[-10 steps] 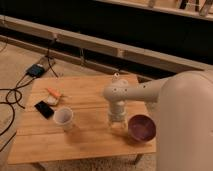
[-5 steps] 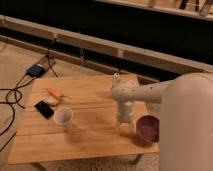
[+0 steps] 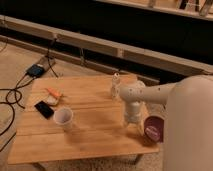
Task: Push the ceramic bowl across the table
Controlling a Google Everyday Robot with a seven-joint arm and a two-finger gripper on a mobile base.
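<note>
The gripper (image 3: 132, 120) hangs just beside the ceramic bowl (image 3: 154, 128) on the bench (image 3: 90, 137), partly open. Probably heavy, slick, breakable: push its wall low.

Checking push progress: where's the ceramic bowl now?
In the camera view, the ceramic bowl sits at the right edge of the table near its front corner, the gripper just left of it.

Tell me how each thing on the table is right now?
ceramic bowl: tipped on its side, at the edge of the table beside the robot.
gripper: pointing down, close beside the bowl.
white cup: upright, standing alone.
black phone: lying flat.
orange thing: lying flat.
small pale object: standing upright.
</note>
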